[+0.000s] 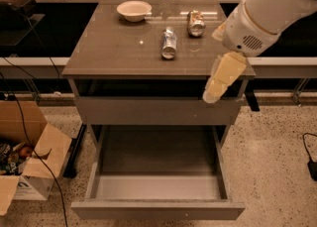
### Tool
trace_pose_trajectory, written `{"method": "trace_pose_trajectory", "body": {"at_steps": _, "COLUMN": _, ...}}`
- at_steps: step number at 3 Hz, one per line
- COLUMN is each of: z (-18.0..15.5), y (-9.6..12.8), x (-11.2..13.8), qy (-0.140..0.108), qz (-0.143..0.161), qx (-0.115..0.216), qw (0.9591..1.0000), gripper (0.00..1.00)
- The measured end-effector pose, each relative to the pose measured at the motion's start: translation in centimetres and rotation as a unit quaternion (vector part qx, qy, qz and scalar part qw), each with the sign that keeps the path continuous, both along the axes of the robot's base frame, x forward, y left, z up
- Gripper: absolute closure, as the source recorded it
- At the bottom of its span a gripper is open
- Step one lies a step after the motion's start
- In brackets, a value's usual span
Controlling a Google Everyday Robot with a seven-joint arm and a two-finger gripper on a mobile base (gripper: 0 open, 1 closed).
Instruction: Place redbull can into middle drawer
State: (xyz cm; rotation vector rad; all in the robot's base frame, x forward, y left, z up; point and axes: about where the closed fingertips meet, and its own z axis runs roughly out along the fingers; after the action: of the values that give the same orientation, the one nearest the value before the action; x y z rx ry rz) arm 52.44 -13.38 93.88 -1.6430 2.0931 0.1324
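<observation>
The redbull can, slim and silver-and-blue, lies on its side in the middle of the cabinet top. The middle drawer is pulled out wide below, and its grey box holds nothing. My gripper hangs from the white arm at the right. It points down over the front right corner of the cabinet, right of the can and lower in the picture, apart from it. It holds nothing that I can see.
A stubbier silver can lies behind and to the right of the redbull can. A white bowl stands at the back left. The upper grey drawer front is shut. An open cardboard box sits on the floor at the left, with cables nearby.
</observation>
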Motion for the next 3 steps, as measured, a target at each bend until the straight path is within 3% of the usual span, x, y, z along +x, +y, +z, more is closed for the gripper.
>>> {"method": "trace_pose_trajectory", "body": {"at_steps": 1, "z": -1.12, "y": 1.34, "x": 3.64, "qy": 0.008, "qz": 0.014, "qx": 0.028, "qw": 0.9995, "gripper": 0.00}}
{"method": "trace_pose_trajectory", "body": {"at_steps": 3, "z": -2.11, "y": 1.38, "x": 4.26, "qy": 0.015, "qz": 0.003, "qx": 0.039, "qw": 0.9991, "gripper": 0.00}}
